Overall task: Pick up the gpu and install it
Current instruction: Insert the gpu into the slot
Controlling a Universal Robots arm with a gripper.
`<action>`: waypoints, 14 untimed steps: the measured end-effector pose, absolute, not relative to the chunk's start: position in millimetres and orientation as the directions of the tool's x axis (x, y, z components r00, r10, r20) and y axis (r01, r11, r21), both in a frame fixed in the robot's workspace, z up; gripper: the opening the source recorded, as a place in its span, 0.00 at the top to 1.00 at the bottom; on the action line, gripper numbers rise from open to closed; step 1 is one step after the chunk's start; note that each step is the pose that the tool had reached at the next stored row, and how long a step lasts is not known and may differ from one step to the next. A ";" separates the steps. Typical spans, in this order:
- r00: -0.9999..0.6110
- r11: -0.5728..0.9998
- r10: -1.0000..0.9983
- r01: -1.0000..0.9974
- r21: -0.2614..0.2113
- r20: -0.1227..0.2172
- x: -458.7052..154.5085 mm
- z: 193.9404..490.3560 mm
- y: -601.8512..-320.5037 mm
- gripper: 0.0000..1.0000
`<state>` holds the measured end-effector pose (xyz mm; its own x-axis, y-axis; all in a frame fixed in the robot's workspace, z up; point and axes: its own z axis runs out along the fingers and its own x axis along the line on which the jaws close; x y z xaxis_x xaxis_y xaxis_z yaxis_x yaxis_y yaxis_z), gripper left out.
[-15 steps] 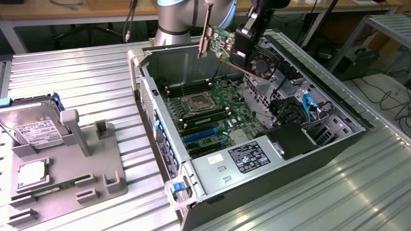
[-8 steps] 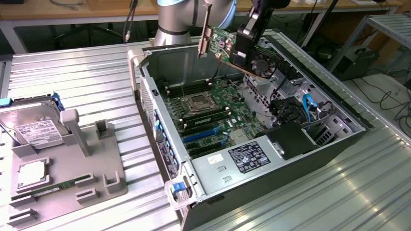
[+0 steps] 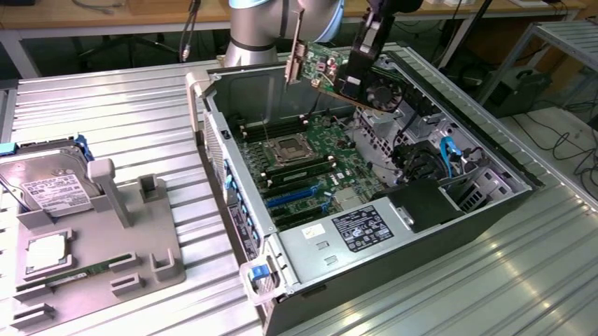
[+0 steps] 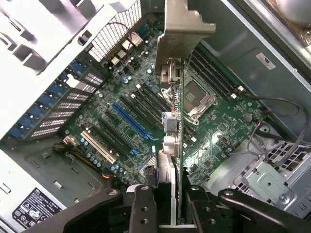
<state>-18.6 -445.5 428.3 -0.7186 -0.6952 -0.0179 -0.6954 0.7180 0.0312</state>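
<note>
At the exterior view's left, the tray [image 3: 140, 238] holds the hard drive [image 3: 47, 185]. Rightward, we see the gpu [image 3: 323, 66] picked up, clamped edge-on in the gripper [image 4: 168, 191], above the open case [image 3: 467, 203]. Seating remains: the blue slot [image 4: 132, 121] looks unoccupied, as far as we can tell.

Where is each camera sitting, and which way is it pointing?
Exterior view: high and off the arm, looking down on the open case on the table; the arm and hand show, holding the gpu above the case.
Wrist view: on the wrist, looking down along the gpu to the motherboard; the hand's fingers show.
Shared: gpu, hand, motherboard, case.
</note>
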 end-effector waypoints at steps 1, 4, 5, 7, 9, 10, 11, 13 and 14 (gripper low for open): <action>-0.692 0.692 -0.721 -0.722 0.031 -0.018 -18.6 428.3 -445.8 0.72; -0.633 0.632 -0.774 -0.774 0.031 -0.018 -18.6 428.2 -446.7 0.72; -0.606 0.606 -0.795 -0.795 0.031 -0.018 -18.6 428.1 -447.0 0.72; -0.537 0.536 -0.843 -0.843 0.031 -0.018 -18.6 427.9 -447.6 0.72; -0.450 0.450 -0.893 -0.893 0.031 -0.018 -18.7 427.9 -448.0 0.72; -0.404 0.403 -0.915 -0.914 0.031 -0.018 -18.7 427.8 -448.6 0.72; -0.385 0.384 -0.923 -0.923 0.031 -0.018 -18.7 427.8 -448.7 0.72; -0.336 0.336 -0.942 -0.941 0.031 -0.018 -18.9 427.7 -448.9 0.72; -0.309 0.308 -0.951 -0.951 0.031 -0.018 -19.0 427.5 -449.2 0.72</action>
